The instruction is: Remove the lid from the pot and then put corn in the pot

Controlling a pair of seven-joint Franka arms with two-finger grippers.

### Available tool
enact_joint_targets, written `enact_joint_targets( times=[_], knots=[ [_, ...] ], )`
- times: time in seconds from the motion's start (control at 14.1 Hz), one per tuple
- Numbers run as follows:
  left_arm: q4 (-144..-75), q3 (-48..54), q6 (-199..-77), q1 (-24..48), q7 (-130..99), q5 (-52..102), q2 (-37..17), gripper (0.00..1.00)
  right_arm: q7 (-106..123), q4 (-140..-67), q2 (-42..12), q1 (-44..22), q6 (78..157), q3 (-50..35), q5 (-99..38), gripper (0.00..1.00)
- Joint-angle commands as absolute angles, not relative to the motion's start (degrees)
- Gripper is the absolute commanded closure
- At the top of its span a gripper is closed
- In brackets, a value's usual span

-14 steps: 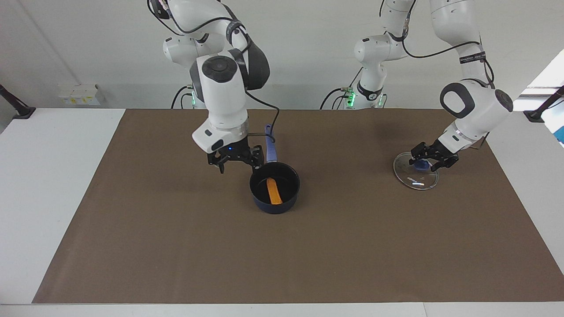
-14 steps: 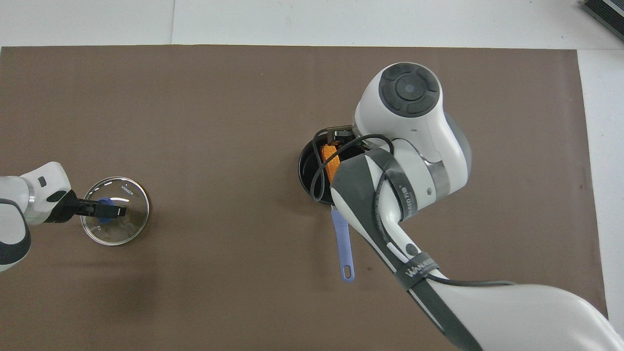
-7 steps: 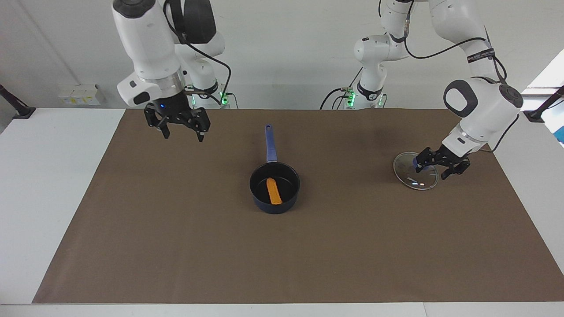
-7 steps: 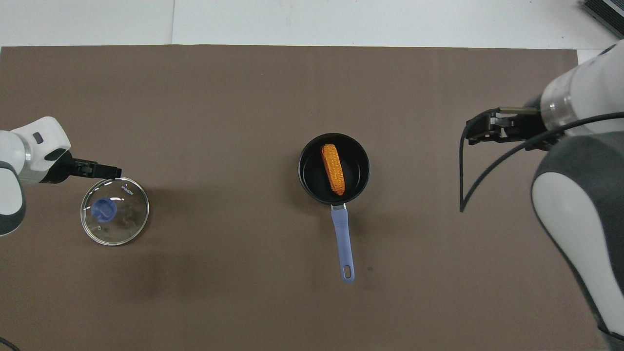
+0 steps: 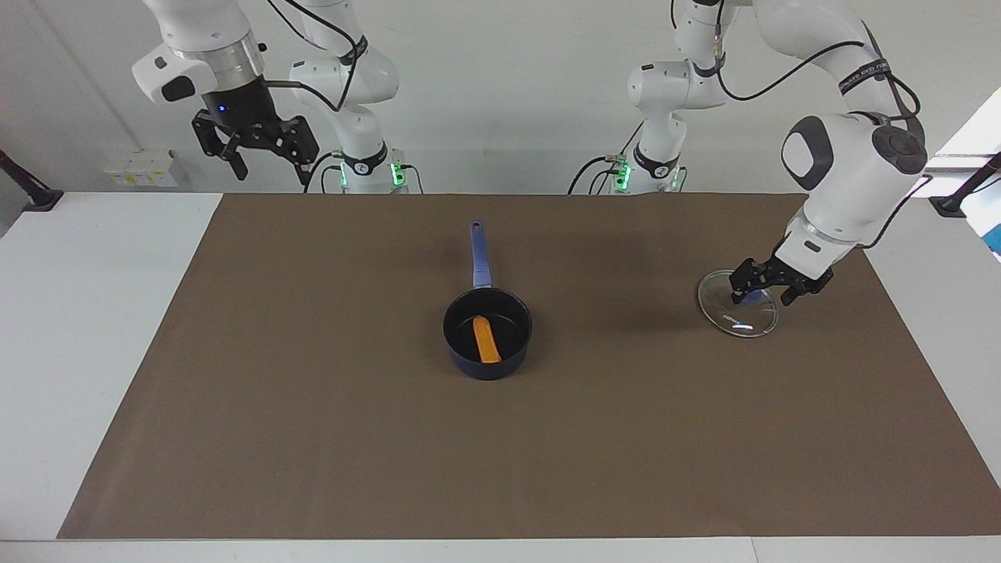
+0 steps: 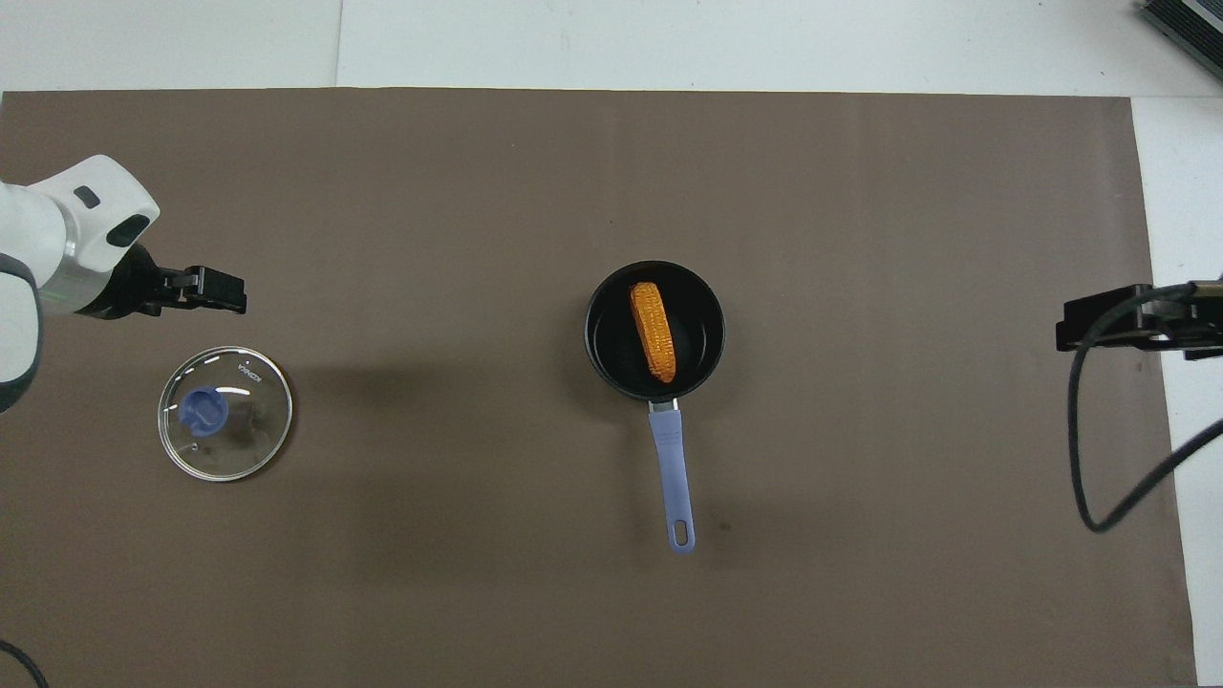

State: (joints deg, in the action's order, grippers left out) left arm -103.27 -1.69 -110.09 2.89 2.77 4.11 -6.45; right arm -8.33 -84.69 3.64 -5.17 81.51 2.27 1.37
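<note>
The lid (image 6: 225,413), clear glass with a metal rim and blue knob, lies flat on the brown mat (image 6: 478,573) near the left arm's end, small lettering on it too fine to read. The left gripper (image 5: 765,288) hangs beside it, jaws apart, empty. Mid-mat the dark pot (image 6: 655,330) holds the bumpy orange corn (image 6: 653,332), handle toward the robots. The right gripper (image 5: 254,141), raised by its end's edge, is spread, empty

Right gripper (image 5: 266,160) pulled off the pot (image 5: 487,332), swung up and away to the right arm's end of the table. Left gripper (image 5: 765,288) lifted clear of the lid (image 5: 738,314) knob, jaws apart, empty.
</note>
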Motion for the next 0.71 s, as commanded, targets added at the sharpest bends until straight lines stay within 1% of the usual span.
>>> enact_joint_targets(
  times=[0.0, 0.28, 0.64],
  knots=[
    [-96.78, -2.46, -102.85, 2.99, 1.49, 2.81, -7.30, 0.00, -7.03, -85.33, 5.17, -3.78, 80.68, 2.90, -0.86, 0.00],
    [-88.79, -2.55, -92.48, 2.64, 1.58, 2.73, -6.50, 0.00, -4.41, -85.17, 4.83, -2.99, 80.95, 3.25, -1.93, 0.00],
    [-82.36, -2.55, -84.56, 2.55, 1.49, 2.90, -7.56, 0.00, -0.18, -85.17, 4.83, -2.64, 81.12, 3.69, 1.05, 0.00]
  ],
)
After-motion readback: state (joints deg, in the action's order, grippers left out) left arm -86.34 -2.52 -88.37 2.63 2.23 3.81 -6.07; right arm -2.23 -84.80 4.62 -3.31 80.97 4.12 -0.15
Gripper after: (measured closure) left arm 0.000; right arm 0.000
